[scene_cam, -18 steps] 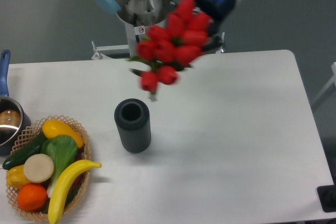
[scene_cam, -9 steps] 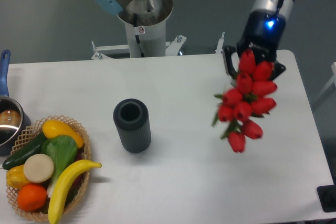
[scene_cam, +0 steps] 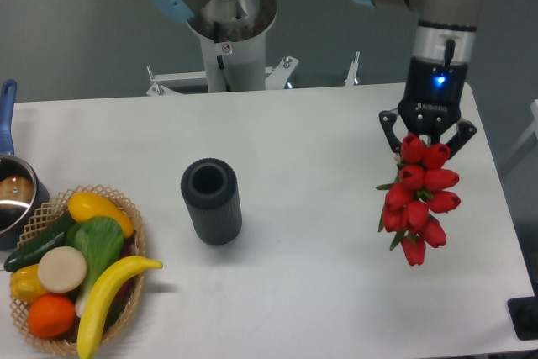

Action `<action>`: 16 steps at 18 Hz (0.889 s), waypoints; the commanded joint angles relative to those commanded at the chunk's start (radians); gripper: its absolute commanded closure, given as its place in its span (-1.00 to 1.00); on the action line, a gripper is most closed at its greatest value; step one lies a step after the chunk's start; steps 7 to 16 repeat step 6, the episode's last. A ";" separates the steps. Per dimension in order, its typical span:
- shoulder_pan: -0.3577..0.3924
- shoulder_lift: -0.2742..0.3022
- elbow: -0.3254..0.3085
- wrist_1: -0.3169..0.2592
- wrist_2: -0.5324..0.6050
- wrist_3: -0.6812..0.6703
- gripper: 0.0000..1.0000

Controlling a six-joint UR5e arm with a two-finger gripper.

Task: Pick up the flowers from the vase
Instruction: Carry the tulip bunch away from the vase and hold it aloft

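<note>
Now | end effector (scene_cam: 426, 134) grips flowers (scene_cam: 419, 197) | ribbed cylindrical vase (scene_cam: 212, 202)

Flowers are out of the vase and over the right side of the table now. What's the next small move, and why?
Probably lower the hand slowly toward the white table and only then release. The bunch of red artificial tulips hangs from the hand, well clear of the dark grey ribbed vase, whose mouth is empty. How high the buds hang above the table cannot be judged from this view, so descend gently.
</note>
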 joint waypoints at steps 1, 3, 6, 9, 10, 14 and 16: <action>-0.017 -0.018 0.043 -0.052 0.049 0.011 1.00; -0.032 -0.055 0.094 -0.120 0.117 0.016 1.00; -0.043 -0.100 0.100 -0.131 0.223 0.080 1.00; -0.043 -0.100 0.100 -0.131 0.223 0.080 1.00; -0.043 -0.100 0.100 -0.131 0.223 0.080 1.00; -0.043 -0.100 0.100 -0.131 0.223 0.080 1.00; -0.043 -0.100 0.100 -0.131 0.223 0.080 1.00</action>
